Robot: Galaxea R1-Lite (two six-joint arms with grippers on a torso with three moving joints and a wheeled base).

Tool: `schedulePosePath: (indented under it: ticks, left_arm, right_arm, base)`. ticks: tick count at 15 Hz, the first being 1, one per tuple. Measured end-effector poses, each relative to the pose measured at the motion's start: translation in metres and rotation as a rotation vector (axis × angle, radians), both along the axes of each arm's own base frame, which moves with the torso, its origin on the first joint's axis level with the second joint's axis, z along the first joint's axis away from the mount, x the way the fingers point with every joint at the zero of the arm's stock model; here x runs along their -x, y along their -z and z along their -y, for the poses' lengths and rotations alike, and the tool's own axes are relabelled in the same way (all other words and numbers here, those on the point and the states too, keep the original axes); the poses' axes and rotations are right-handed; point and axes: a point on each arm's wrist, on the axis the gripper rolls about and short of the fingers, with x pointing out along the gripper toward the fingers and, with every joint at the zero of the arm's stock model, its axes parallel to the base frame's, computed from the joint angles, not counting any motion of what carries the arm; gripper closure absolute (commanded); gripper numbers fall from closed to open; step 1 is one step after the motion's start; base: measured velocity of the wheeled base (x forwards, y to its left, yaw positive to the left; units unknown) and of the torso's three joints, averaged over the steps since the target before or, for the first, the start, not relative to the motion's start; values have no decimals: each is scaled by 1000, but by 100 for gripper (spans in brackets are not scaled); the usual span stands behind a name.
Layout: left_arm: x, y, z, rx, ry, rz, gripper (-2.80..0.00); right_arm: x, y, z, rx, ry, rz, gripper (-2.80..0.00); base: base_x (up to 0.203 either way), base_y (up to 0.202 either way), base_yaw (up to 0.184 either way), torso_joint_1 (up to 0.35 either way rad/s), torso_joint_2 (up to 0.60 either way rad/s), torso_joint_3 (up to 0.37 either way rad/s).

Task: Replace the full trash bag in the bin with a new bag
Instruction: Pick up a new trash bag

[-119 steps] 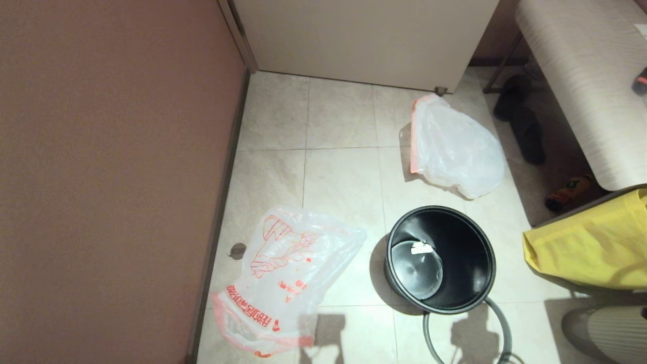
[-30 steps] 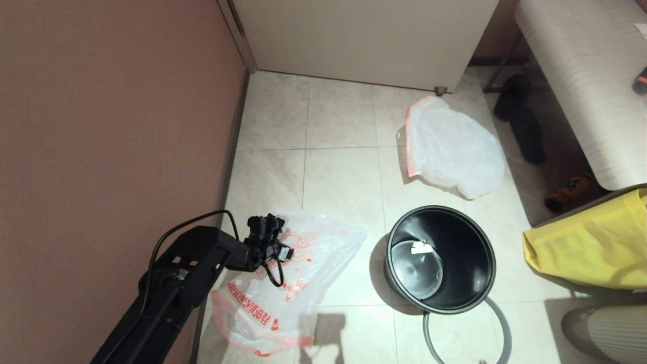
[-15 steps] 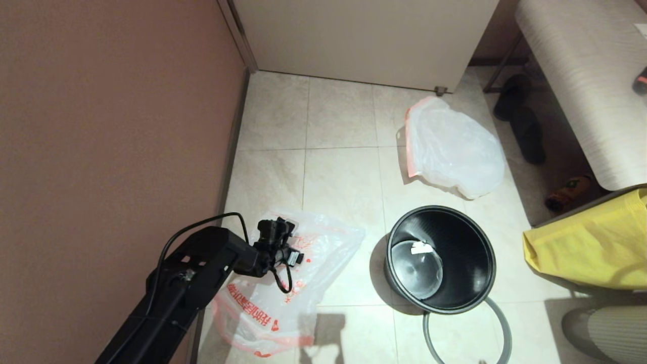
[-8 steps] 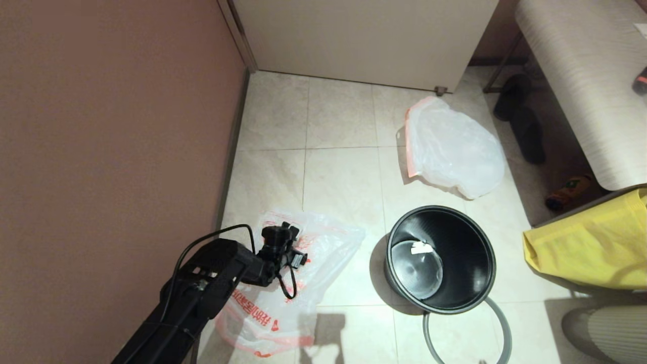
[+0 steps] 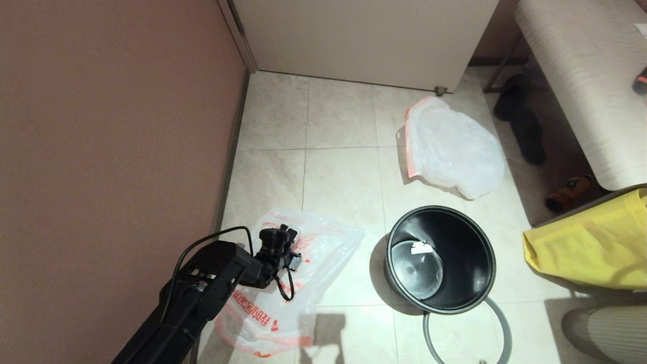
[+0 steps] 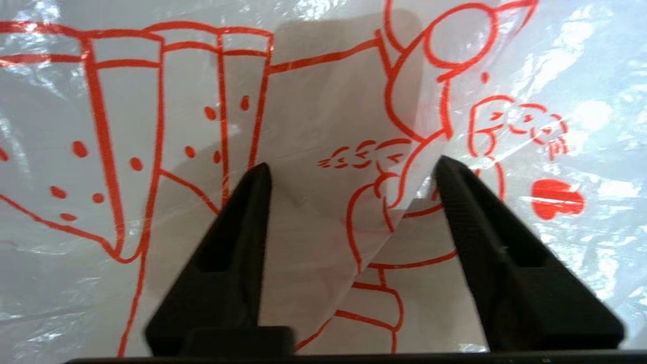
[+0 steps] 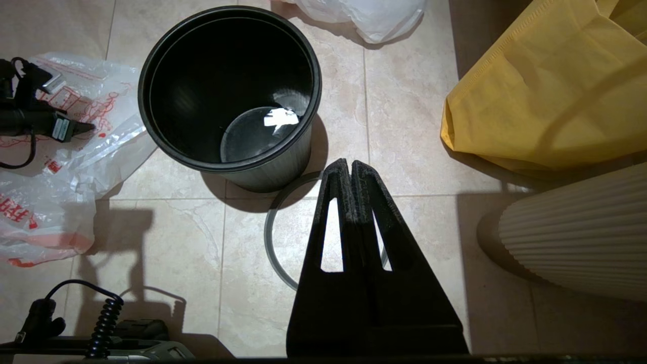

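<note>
The new bag [image 5: 313, 268], translucent white with red drawing and characters, lies flat on the floor tiles at the left. My left gripper [image 5: 279, 236] hovers just over its printed area. In the left wrist view the gripper [image 6: 351, 164] is open, with a fold of the new bag [image 6: 313, 101] between the spread fingers and nothing held. The black bin [image 5: 467, 237] stands bare to the right, its grey hoop [image 5: 503, 323] on the floor beside it. The full trash bag [image 5: 452, 149] lies beyond the bin. My right gripper [image 7: 350, 163] is shut and empty above the hoop [image 7: 270, 242], near the bin [image 7: 202, 65].
A brown wall [image 5: 101, 151] runs close along the left of the new bag. A white door [image 5: 364, 35] closes the far side. At the right are a yellow fabric bag [image 5: 591, 247], a bench [image 5: 586, 76], dark shoes [image 5: 525, 131] and a ribbed cream object [image 5: 606, 328].
The left arm, absent at first, has come in over the printed bag. In the last second its gripper has barely shifted while the arm swung a little rightward. The bin has not moved.
</note>
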Motion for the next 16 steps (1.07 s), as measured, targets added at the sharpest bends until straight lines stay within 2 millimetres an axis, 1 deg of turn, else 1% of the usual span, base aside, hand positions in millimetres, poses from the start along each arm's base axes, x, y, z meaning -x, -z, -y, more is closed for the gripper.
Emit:
schedulePosePath:
  ticks: [3,8,11,13,16]
  left_arm:
    - [0,1,-1,-16,7,0,0]
    - [-1,1,-8,-19,-8,-1,0]
    - [-1,-3,-9,-14,-22,3,0]
    - [1,-12,-10,17,-63,-4,0]
    - [8,-40,-10,108,-82,-68,0]
  right_arm:
    - [0,0,0,0,0,0,0]
    - [0,0,0,0,0,0,0]
    - [0,0,0,0,0,0,0]
    - [0,0,0,0,0,0,0]
    - [0,0,0,-1,0,0,0]
  base:
    - [0,0,0,0,0,0]
    - [0,0,0,0,0,0]
    - [0,0,0,0,0,0]
    - [0,0,0,0,0,0]
    - [0,0,0,0,0,0]
